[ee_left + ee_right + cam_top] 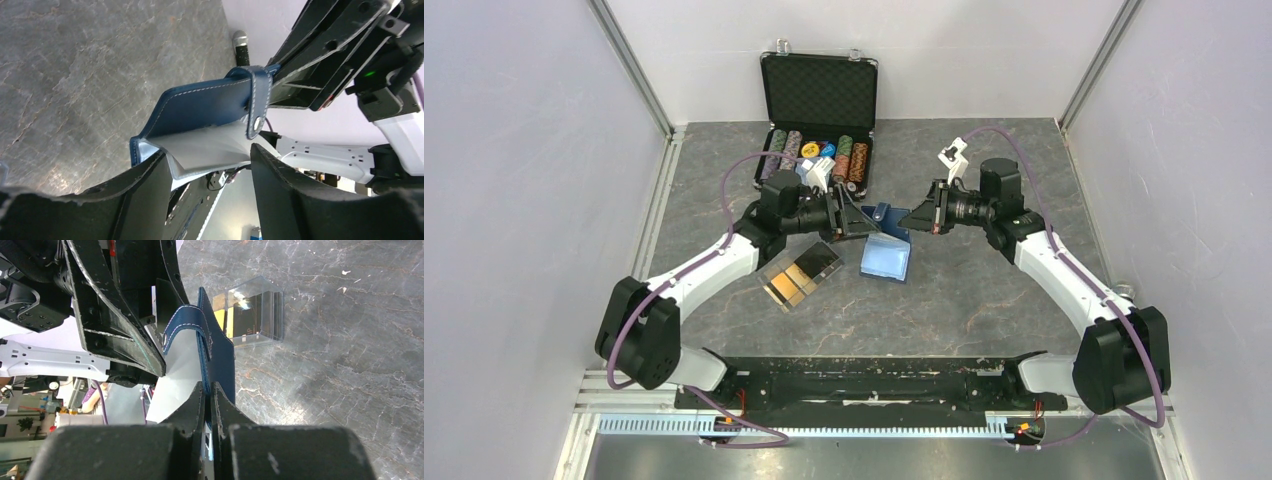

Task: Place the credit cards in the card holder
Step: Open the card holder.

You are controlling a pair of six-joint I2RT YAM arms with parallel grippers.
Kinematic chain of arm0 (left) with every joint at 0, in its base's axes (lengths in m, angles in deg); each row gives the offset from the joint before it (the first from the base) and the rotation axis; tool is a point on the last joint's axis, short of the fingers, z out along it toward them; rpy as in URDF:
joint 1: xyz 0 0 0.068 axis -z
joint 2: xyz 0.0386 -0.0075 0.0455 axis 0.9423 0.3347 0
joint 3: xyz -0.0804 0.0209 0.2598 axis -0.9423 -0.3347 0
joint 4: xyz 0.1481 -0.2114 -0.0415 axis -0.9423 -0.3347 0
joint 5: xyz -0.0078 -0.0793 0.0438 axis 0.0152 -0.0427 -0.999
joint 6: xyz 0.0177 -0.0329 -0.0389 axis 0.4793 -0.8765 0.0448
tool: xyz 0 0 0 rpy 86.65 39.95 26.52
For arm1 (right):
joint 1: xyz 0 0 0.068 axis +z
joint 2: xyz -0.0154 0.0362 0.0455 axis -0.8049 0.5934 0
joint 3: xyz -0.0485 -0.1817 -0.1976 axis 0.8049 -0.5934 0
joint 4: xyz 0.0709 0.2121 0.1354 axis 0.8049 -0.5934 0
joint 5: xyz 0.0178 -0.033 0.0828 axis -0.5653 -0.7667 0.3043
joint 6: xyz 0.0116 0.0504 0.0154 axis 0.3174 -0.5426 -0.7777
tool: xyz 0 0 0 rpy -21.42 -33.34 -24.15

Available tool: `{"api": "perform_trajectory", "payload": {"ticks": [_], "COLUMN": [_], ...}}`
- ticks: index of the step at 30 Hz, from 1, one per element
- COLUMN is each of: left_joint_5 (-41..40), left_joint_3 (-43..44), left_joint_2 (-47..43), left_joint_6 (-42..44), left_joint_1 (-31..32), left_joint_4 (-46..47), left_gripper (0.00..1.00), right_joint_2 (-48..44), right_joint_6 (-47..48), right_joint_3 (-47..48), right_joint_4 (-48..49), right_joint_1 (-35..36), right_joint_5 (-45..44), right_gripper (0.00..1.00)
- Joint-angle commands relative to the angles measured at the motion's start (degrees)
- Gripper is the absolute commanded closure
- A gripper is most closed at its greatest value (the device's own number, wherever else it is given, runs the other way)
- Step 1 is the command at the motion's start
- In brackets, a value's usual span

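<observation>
The navy card holder (pixel 886 255) hangs open above the table between both grippers, its lighter blue inside facing the camera. My right gripper (pixel 208 390) is shut on the edge of its navy cover (pixel 220 360), also in the top view (pixel 916 218). My left gripper (pixel 207 170) is open, with the pale inner flap (pixel 210 147) between its spread fingers and the snap tab (pixel 259 100) just beyond. In the top view it sits at the holder's left edge (pixel 862 224). The gold-orange and dark credit cards (pixel 804 270) lie in a clear tray, also in the right wrist view (pixel 252 317).
The clear plastic tray (pixel 776 272) lies on the table under my left forearm. An open black chip briefcase (pixel 818 95) with rows of poker chips stands at the back. Pale walls close in the left, right and back.
</observation>
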State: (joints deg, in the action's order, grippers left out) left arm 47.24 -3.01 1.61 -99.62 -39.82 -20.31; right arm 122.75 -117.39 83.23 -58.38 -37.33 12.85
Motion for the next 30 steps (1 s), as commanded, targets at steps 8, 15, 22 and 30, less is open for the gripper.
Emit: {"api": "perform_trajectory", "payload": {"ticks": [8, 15, 22, 30], "left_joint_5": [2.48, 3.18, 4.12, 1.5], "left_joint_3": [-1.59, -1.86, -2.11, -0.45], "left_joint_2": [-0.2, 0.12, 0.35, -0.41], "left_joint_6": [-7.8, -6.75, -2.87, 8.27], "left_joint_1": [-0.47, -0.71, -0.66, -0.07], "left_joint_4": [17.04, 18.47, 16.77, 4.0], "left_gripper": [0.22, 0.25, 0.53, 0.57], "right_joint_2": [-0.49, 0.78, 1.58, 2.08], "right_joint_6": [-7.89, -10.69, -11.89, -13.01], "right_joint_3": [-0.39, -0.15, 1.06, 1.86], "right_joint_4": [1.2, 1.19, 1.27, 1.28], "right_joint_1": [-0.1, -0.13, -0.08, -0.11], "right_joint_5": [0.84, 1.19, 1.78, 2.16], "right_gripper": [1.0, 1.0, 1.0, 1.0]}}
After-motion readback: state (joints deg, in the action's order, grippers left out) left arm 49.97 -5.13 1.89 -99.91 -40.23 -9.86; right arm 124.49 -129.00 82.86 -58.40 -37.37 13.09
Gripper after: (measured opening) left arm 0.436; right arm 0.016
